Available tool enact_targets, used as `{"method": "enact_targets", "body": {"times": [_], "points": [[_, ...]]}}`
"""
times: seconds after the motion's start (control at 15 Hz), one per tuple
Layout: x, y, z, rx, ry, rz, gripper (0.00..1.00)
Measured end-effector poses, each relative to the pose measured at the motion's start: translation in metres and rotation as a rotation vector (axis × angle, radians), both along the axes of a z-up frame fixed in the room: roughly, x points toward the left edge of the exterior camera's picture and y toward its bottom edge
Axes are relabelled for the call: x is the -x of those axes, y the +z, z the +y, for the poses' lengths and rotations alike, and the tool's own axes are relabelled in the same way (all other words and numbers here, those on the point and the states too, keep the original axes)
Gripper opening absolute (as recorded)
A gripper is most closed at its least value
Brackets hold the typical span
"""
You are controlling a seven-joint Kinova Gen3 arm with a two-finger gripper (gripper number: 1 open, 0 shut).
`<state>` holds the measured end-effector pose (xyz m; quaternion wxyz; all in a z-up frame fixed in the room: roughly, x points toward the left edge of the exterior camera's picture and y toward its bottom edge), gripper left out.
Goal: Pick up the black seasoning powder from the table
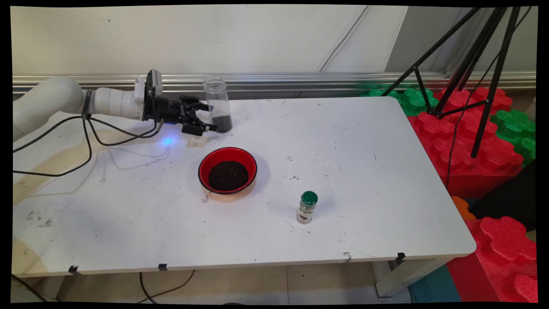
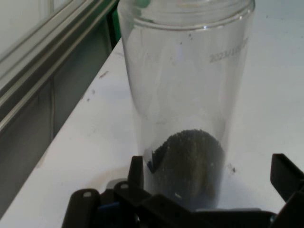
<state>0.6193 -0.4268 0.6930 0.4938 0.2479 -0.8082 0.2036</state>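
While it stands upright near the table's (image 1: 351, 141) far edge at about 11 o'clock, the clear jar (image 1: 218, 105) holds a dark granular heap at its bottom, and the gripper (image 1: 207, 117) reaches in level from 9 o'clock, fingers spread apart on either side of the jar's base, not clamped. Red bowl (image 1: 227, 169) of dark grains sits near, toward 6 o'clock of the jar; green-capped spice bottle (image 1: 307, 207) well apart at 4 o'clock.

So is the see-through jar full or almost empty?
Almost empty. The clear jar stands upright with no lid, and only a low layer of dark grains sits at its bottom; the rest is clear.
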Motion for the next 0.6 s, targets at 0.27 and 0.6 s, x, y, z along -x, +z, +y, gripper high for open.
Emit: {"method": "enact_targets", "body": {"times": [0.27,0.6], "points": [[0.003,-0.003,-0.008,0.006,-0.014,0.031,1.00],[0.005,-0.005,-0.018,0.020,-0.024,0.052,1.00]]}}
